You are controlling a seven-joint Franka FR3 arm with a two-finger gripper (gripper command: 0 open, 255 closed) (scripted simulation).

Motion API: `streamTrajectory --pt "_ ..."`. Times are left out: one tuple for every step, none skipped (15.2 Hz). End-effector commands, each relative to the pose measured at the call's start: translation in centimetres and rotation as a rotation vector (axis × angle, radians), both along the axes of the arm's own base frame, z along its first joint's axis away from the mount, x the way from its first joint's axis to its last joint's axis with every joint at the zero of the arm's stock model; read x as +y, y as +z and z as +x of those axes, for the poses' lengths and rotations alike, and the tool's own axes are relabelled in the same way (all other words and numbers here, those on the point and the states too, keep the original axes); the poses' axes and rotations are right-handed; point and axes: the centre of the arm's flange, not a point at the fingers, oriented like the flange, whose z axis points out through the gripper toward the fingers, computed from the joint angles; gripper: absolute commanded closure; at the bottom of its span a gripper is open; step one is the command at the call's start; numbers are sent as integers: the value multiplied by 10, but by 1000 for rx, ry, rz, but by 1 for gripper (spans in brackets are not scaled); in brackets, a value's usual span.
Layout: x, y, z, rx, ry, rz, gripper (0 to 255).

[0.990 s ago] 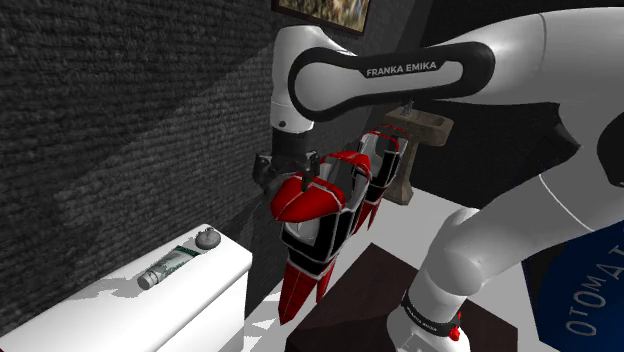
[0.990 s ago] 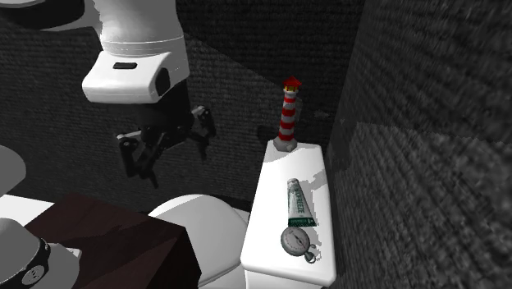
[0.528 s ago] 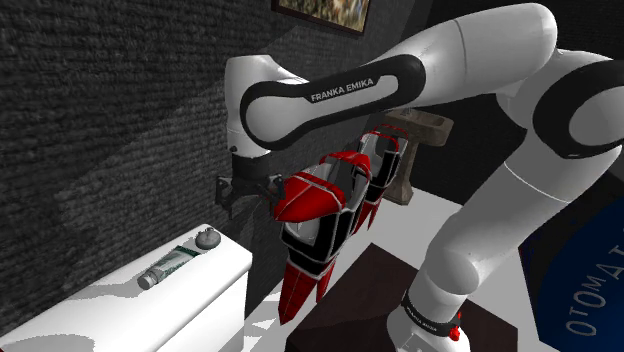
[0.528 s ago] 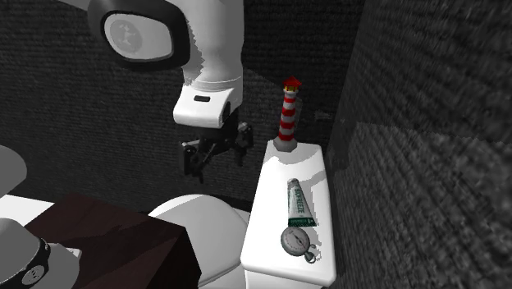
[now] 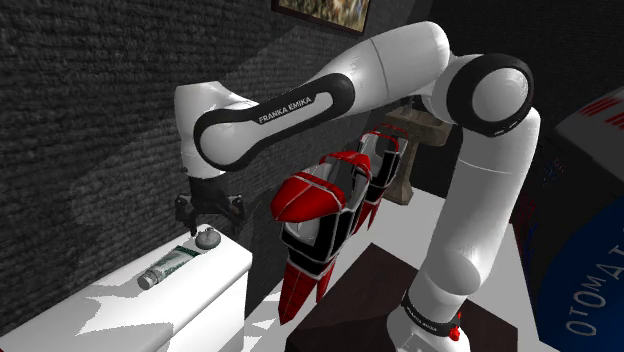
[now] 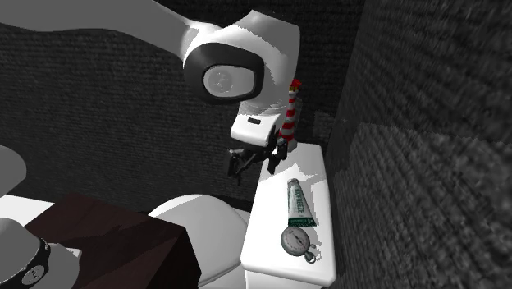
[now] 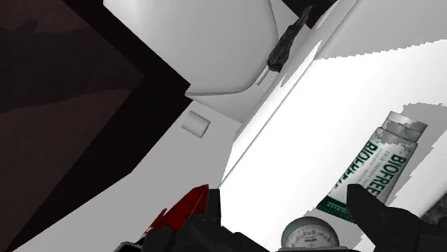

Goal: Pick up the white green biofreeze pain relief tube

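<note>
gripper (image 5: pixel 209 220) swung over tank (image 6: pixel 267 236), open, near tube (image 6: pixel 299 203)

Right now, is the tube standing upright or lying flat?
Lying flat: the tube rests lengthwise on the white tank lid.

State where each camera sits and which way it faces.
Shoulder view: beside the stand, looking down over the tank; arm and gripper show.
Second exterior view: at the tank's gauge end, facing the lighthouse; arm and gripper show.
Wrist view: on the gripper, looking down at the tank; open fingers show.
All share the tube and gauge.
</note>
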Motion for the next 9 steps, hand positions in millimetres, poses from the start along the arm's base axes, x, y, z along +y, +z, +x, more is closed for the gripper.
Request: streamTrajectory --pt "15 -18 21 10 -51 -2 0" --pt "21 -26 30 15 -74 -3 0" --pt "28 -34 39 20 -97 -4 0" --pt "34 -42 48 25 -120 -5 0" --pt "39 -50 57 30 -143 -6 0" --pt "45 -58 67 35 -166 -7 0" --pt "50 -66 76 40 -189 -7 0" --pt "55 -74 86 45 -212 -8 0" --pt "60 -82 95 51 -235 -9 0"
